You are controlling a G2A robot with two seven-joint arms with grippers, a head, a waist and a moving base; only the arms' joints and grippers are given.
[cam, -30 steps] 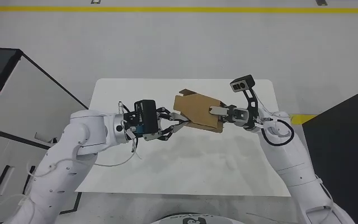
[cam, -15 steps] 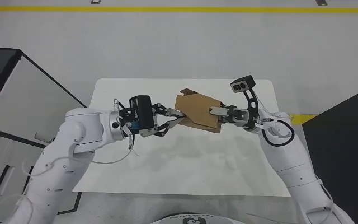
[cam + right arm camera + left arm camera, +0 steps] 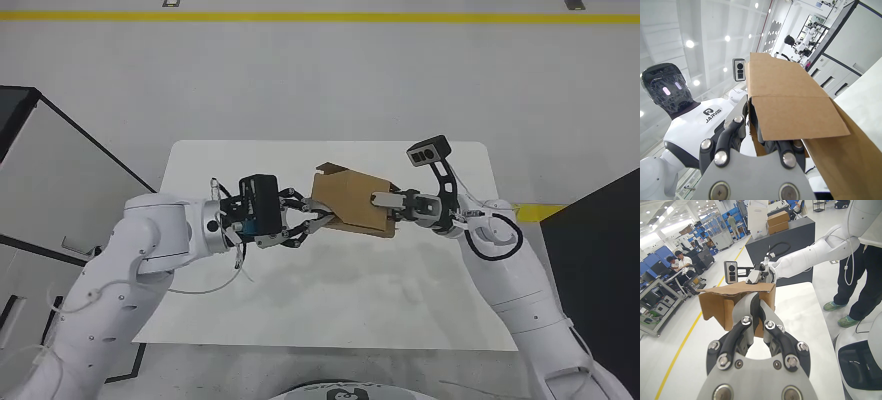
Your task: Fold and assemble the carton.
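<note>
Carton [image 3: 350, 198], above the table [image 3: 350, 290]: left gripper [image 3: 321, 215] shut and pushing at the open left end, right gripper [image 3: 381, 201] clamped tight on a wall (flaps loose). Square panels without slipping.

**Clearance: ends blocked, sides open**

The carton [image 3: 350, 200] spans mid-table, with the left gripper's shut fingers poking at its left end and the right gripper [image 3: 386, 200] clamped at its right. Bare table [image 3: 330, 300] lies open near and far of it. Room beneath it seems slim.
</note>
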